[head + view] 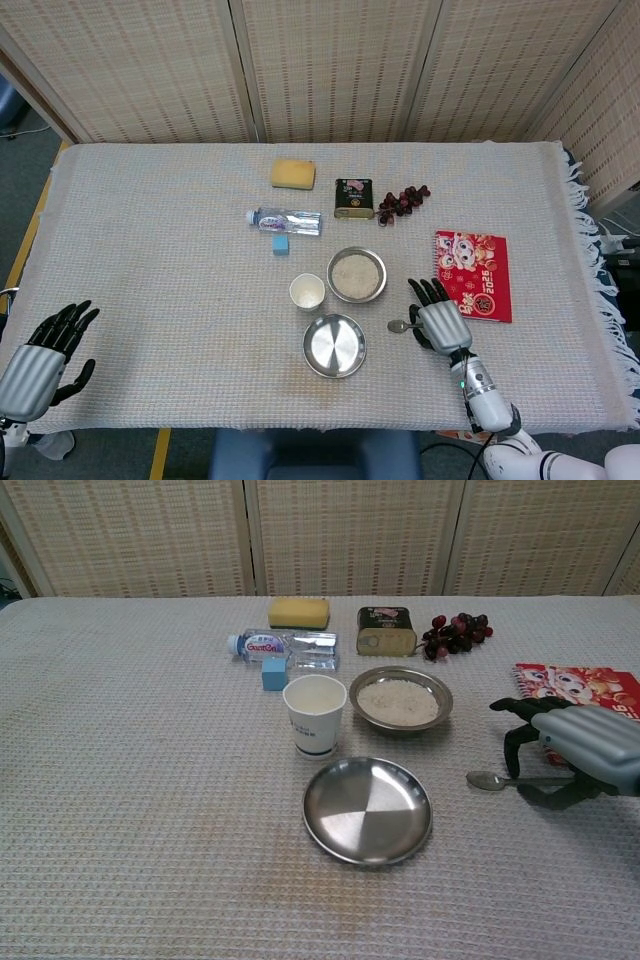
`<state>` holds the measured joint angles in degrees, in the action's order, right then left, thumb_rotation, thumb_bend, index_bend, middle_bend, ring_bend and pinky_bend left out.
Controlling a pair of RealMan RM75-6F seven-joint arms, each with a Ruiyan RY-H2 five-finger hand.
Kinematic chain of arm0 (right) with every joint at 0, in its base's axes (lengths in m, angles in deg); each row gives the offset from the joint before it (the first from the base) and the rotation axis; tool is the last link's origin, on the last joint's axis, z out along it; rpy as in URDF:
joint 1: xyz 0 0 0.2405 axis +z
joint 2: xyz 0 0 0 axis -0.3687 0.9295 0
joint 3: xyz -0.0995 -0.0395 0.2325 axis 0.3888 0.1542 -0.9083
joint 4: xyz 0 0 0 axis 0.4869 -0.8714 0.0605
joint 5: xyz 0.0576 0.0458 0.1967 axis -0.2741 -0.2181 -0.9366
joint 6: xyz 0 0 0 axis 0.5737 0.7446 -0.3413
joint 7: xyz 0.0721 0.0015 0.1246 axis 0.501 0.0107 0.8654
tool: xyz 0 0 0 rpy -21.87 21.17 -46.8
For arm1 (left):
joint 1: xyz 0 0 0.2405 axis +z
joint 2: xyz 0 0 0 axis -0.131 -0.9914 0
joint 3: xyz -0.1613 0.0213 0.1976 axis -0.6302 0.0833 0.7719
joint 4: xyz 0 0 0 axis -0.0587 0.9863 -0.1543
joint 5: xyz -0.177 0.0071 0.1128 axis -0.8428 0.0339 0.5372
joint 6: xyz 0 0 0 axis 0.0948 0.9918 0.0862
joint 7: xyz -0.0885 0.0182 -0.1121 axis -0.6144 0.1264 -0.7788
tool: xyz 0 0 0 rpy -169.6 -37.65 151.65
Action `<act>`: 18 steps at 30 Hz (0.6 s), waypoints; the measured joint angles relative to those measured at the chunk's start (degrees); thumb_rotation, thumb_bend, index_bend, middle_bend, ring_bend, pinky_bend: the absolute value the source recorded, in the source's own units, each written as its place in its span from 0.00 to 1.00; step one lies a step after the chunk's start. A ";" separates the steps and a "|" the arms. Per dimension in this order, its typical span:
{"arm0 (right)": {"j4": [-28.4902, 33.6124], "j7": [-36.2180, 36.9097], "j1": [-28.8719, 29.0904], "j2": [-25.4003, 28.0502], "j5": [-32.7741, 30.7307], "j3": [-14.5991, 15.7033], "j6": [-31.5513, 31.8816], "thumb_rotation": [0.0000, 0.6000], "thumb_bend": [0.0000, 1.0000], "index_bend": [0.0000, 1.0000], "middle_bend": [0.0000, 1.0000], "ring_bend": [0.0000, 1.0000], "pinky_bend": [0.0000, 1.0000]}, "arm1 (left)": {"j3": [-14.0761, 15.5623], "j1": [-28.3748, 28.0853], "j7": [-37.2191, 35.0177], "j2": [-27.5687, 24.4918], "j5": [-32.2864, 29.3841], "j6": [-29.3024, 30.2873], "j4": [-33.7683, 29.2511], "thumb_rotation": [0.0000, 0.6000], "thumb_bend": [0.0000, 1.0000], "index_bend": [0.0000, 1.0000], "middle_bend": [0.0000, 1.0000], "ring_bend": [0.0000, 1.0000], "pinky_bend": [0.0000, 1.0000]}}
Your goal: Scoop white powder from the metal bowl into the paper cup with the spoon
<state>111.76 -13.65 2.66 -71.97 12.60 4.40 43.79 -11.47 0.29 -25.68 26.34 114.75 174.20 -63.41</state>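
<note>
The metal bowl [356, 274] [400, 699] with white powder sits mid-table, and the white paper cup [307, 291] [314, 715] stands upright just left of it. The spoon [398, 325] [490, 779] lies flat on the cloth to the right, its bowl pointing left. My right hand [440, 318] [580, 745] is down at the spoon's handle with fingers arched above it and the thumb below; the handle's end is hidden under the hand. My left hand [45, 355] is held up above the near left table edge, fingers spread, holding nothing.
An empty metal plate [367, 809] lies in front of the cup. A red booklet [580, 683] lies beside my right hand. Behind are a water bottle [285, 646], blue block [274, 672], yellow sponge [298, 612], tin can [386, 630] and grapes [457, 634].
</note>
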 measured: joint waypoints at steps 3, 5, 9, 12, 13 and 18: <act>0.12 0.12 -0.07 0.12 -0.08 0.09 0.07 1.00 0.30 0.52 0.03 0.00 0.00 | 0.05 0.00 -0.01 -0.01 0.06 0.00 0.06 1.00 0.44 0.00 0.00 0.05 0.17; 0.14 0.34 -0.17 0.16 -0.12 0.17 0.18 1.00 0.30 0.52 0.03 0.00 0.00 | 0.07 0.02 0.00 -0.04 0.01 -0.05 -0.01 1.00 0.44 0.00 0.00 0.05 0.17; 0.08 0.85 -0.28 0.18 -0.21 0.23 0.29 1.00 0.30 0.52 0.03 0.00 0.00 | 0.06 0.03 -0.23 -0.14 -0.09 -0.09 -0.03 1.00 0.44 0.00 0.00 0.05 0.17; -0.08 1.11 -0.34 0.20 -0.23 0.23 0.48 1.00 0.30 0.52 0.03 0.00 0.00 | 0.11 -0.01 -0.22 -0.10 -0.07 -0.22 0.10 1.00 0.44 0.00 0.00 0.05 0.17; -0.10 1.23 -0.37 0.22 -0.23 0.22 0.56 1.00 0.30 0.52 0.03 0.00 0.00 | 0.10 -0.03 -0.16 -0.08 -0.09 -0.30 0.12 1.00 0.44 0.00 0.00 0.05 0.17; -0.15 1.81 -0.48 0.56 -0.28 0.18 0.79 1.00 0.31 0.52 0.04 0.00 0.00 | -0.02 -0.03 0.05 -0.02 -0.33 -0.35 0.03 1.00 0.44 0.00 0.00 0.05 0.17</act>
<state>111.61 -11.85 2.18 -71.40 12.32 4.58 44.58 -11.49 0.26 -25.63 26.32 114.42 173.85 -63.38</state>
